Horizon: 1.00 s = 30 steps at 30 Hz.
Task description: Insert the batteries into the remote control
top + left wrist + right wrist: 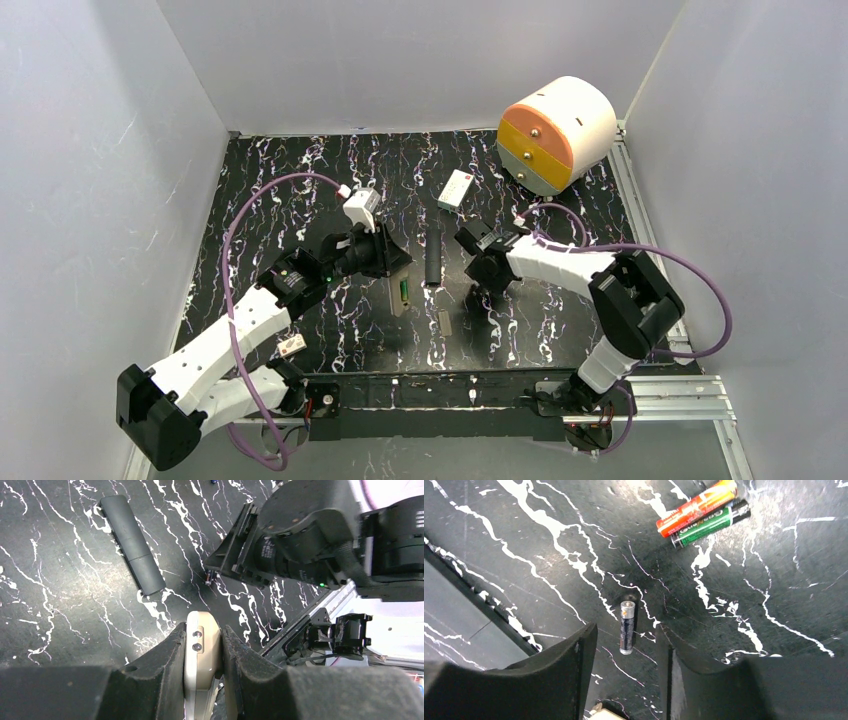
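Right gripper (626,640) - jaws apart, straddling the dark battery (627,620). The battery lies flat on the table (774,580), touching neither finger. Left gripper (204,630) is clamped on the remote control (199,670) and holds it on edge near the middle of the table. The remote's end points at that same battery.

We judge the step as pick-up of the dark battery for loading. The next move calls for closing squarely across its body, lifting, then turning it to line up with the bay while the left arm keeps the remote steady. A green speck on the remote in the top view may be a battery already seated - too small for us to tell.

Room for moving:
- The remote is held up beyond the black bar from the right fingers, the loose battery cover's corner showing at the bottom of the right wrist view, so the carry is up and across.
- The red battery (696,500) and the green battery (710,522) lie touching each other, well apart from the dark one.
- The long black bar (132,542) lies left of the right gripper, close enough that we would avoid swinging low that way.
- The white box (455,188) and the round drum (555,130) sit far back, out of the path.
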### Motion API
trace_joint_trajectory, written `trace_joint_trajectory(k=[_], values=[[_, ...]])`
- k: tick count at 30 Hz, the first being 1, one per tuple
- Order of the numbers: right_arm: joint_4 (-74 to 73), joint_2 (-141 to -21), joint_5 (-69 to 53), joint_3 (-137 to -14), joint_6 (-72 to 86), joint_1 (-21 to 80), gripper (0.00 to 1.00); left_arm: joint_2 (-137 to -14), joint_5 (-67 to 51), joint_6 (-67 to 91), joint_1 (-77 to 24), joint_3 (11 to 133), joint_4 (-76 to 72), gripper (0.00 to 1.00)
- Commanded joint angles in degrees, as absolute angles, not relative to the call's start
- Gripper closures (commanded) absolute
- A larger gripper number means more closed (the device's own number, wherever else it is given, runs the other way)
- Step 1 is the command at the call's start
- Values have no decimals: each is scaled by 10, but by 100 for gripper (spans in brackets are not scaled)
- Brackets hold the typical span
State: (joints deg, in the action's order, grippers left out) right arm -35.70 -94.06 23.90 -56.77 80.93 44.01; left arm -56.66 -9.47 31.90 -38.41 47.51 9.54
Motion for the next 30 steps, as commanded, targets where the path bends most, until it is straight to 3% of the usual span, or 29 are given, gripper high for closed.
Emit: trace_joint_trajectory(k=[1,4,7,12,16,30], values=[[-330,-886,279,-596,689,441,43,-549,-59,306,-381,499,125,100],[-291,-874,251,-615,496,440,40,-549,-10,313,-378,513,161,100],[-237,-875,151,-613,197,440,38,-551,39,321,-369,532,200,100],[-342,-918,85,-629,-73,440,37,-552,56,341,-350,555,248,100],[-403,-971,73,-676,-135,441,38,-554,56,350,-329,580,291,100],[-364,-1009,104,-667,-249,456,41,-567,-17,355,-267,568,287,100]])
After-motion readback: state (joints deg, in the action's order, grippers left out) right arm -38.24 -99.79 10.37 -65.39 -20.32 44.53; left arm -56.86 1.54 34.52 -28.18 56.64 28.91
